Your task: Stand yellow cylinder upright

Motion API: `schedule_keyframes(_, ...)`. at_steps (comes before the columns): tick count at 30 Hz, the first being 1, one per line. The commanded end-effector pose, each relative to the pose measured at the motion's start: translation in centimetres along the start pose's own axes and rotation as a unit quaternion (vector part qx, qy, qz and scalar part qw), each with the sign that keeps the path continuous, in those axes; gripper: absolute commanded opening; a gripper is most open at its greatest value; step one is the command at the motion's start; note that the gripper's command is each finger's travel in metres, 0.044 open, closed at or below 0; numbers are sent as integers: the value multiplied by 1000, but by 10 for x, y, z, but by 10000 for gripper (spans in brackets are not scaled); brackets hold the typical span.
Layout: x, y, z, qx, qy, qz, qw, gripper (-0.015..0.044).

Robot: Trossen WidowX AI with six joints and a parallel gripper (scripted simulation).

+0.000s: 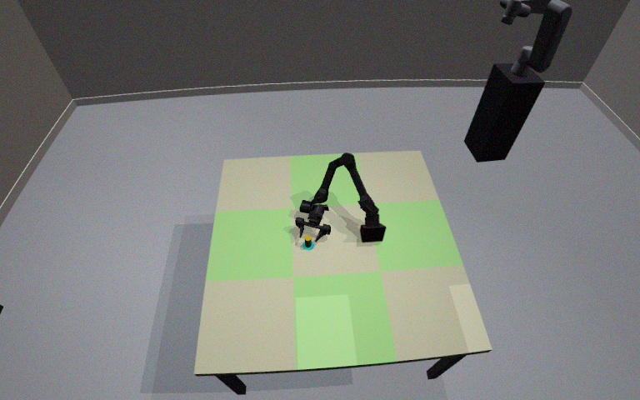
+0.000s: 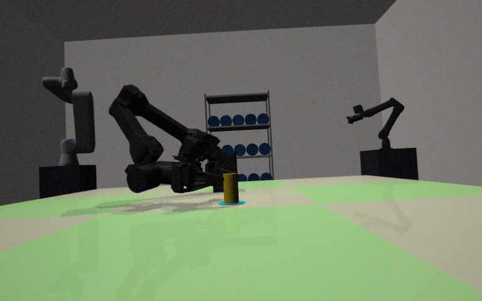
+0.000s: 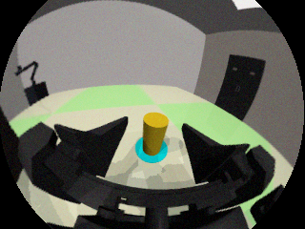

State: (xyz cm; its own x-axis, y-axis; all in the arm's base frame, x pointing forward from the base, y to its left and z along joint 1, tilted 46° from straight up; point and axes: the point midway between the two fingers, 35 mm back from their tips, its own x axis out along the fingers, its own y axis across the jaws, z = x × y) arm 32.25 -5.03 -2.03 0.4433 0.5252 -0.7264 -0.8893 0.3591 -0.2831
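The yellow tall cylinder [image 1: 307, 241] [image 2: 231, 189] [image 3: 154, 134] stands upright on the cyan circle [image 1: 304, 247] [image 2: 242, 202] [image 3: 152, 159]. The circle's rim shows around its base in the wrist view. My gripper [image 1: 308, 238] [image 3: 155, 122] is open, its fingers spread wide on either side of the cylinder with a gap on both sides in the wrist view. In the exterior view the gripper lies low, to the left of the cylinder, and its fingertips partly overlap or hide behind the cylinder.
The checkered table [image 1: 250, 320] [image 2: 213, 266] carries my arm's base [image 1: 372, 232]. Off the table are another arm on a black pedestal [image 1: 502, 112], a second pedestal arm [image 2: 389, 163] and a shelf rack [image 2: 237, 97] with blue round things.
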Motion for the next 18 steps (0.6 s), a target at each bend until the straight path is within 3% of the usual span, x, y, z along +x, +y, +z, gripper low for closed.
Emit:
schedule_keyframes(1, -1, -2, 11, -3, -1, -1, 1000, 400)
schedule_keyframes(14, -12, 0, 89, -6, -8, -2, 1000, 400)
schedule_keyframes(18, 4, 1, 89, 39, 50, 40, 997, 400)
